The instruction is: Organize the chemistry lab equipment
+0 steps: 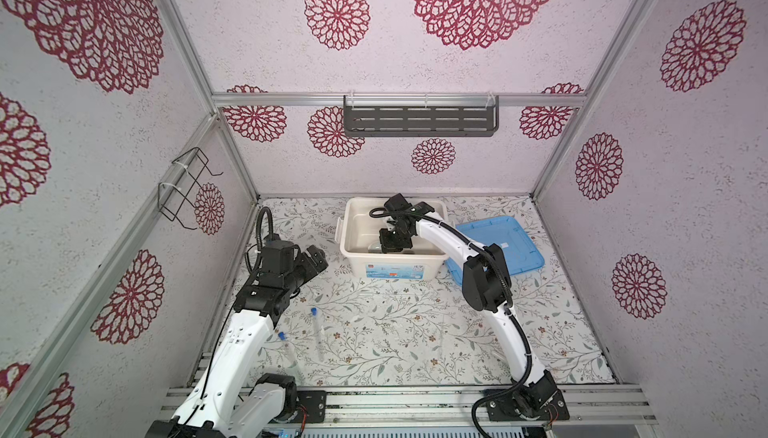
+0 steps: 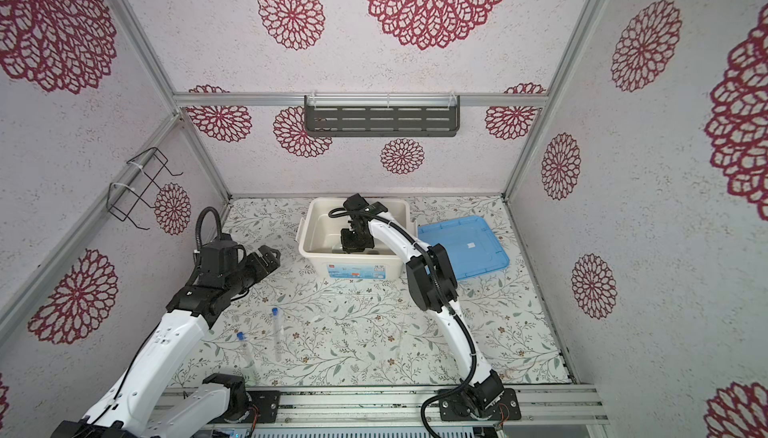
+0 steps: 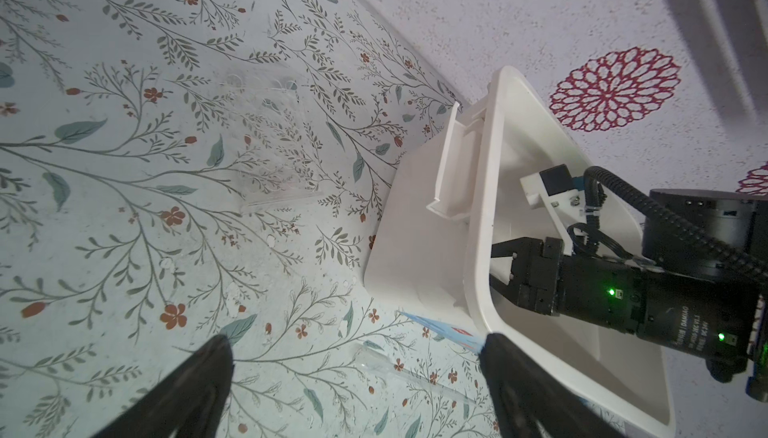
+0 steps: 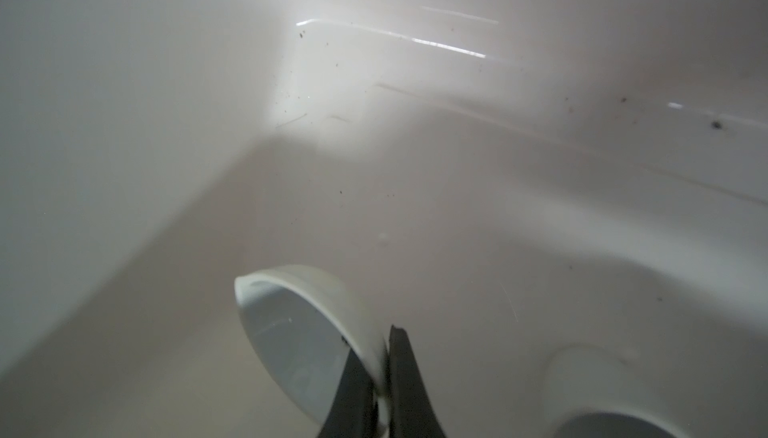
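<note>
Overhead, in both top views, the right gripper (image 1: 388,245) reached down inside the white bin (image 1: 361,263) at the back of the table, its fingertips hidden by its own body. The blue lid (image 1: 498,244) lay just beside the bin on the right. The left gripper (image 1: 318,258) hovered over the floral table (image 1: 395,332) left of the bin, jaws spread wide and holding nothing. A blue-capped tube (image 1: 318,334) and a second blue-capped tube (image 1: 286,348) lay near each other on the table by the left arm, well apart from the bin. From the left wrist, the left gripper (image 3: 357,342) framed only table between its parted tips. A clear tube rack (image 3: 274,141) sat on the table near the bin's latch side, and a thin clear stick-like piece (image 3: 409,377) lay just beside the bin. From the right wrist, the right gripper (image 4: 380,344) was pinched tight on the rim of a white dish (image 4: 299,332), held tilted on edge low in the bin; whether it touched the floor I could not tell. A second white dish (image 4: 598,386) sat near it inside the bin.
</note>
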